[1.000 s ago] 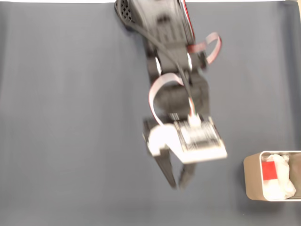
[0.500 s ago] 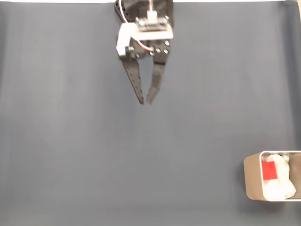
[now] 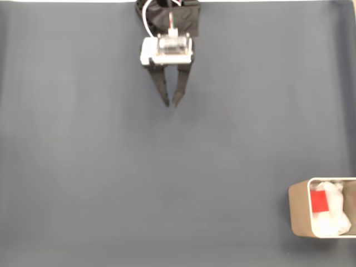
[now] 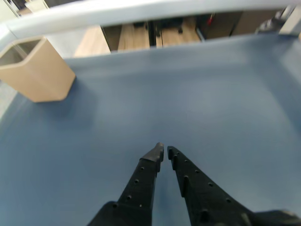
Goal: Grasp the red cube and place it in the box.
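Fixed view: claw (image 3: pixel 172 103) at top centre of the frame, over the blue-grey bench (image 3: pixel 83 167); fingers nearly together at the tips, holding nothing. Box (image 3: pixel 299 208) at the lower right edge, partly cut off by the frame. Cube (image 3: pixel 319 201) inside the box, on its left side, beside white wadding (image 3: pixel 334 214).

Wrist view: claw (image 4: pixel 164 153) at bottom centre, tips almost touching, empty. Box (image 4: pixel 35 73) at upper left, beige wall showing; its inside cannot be seen.
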`<move>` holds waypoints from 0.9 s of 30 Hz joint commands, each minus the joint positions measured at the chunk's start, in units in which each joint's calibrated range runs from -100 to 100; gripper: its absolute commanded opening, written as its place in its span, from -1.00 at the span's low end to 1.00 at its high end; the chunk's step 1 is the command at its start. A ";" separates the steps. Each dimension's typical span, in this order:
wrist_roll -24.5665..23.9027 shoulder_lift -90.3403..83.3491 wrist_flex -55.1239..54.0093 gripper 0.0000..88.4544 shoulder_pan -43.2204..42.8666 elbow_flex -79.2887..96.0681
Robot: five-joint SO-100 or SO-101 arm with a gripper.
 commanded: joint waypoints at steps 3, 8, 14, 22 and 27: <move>-0.10 -0.96 17.48 -1.00 -0.59 0.63; 1.42 -0.96 24.20 -1.00 0.75 0.63; 1.90 -0.96 26.58 -1.00 1.04 0.63; 2.15 -0.96 26.58 -1.00 1.04 0.63; 2.20 -0.96 26.58 -1.00 1.04 0.63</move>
